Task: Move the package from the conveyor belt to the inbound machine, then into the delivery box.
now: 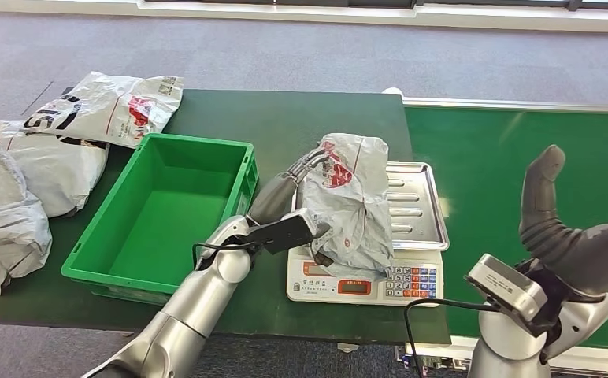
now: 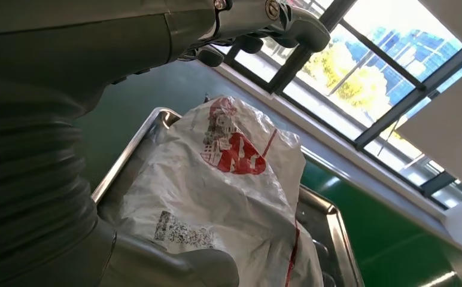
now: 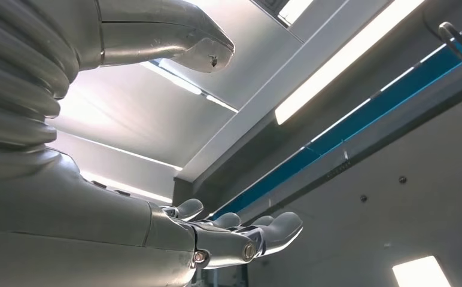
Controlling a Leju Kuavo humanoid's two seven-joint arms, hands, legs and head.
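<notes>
green table (image 1: 316, 126): package (image 1: 348, 205) on scale (image 1: 419, 206); right wrist view: ceiling.

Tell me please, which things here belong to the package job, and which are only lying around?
Belong to the job:
- package on the scale's steel tray, left robot hand around it
- green conveyor belt
- green crate, seemingly the delivery box
- right robot hand, raised, holding nothing

Only lying around:
- other bagged parcels on the dark table
</notes>
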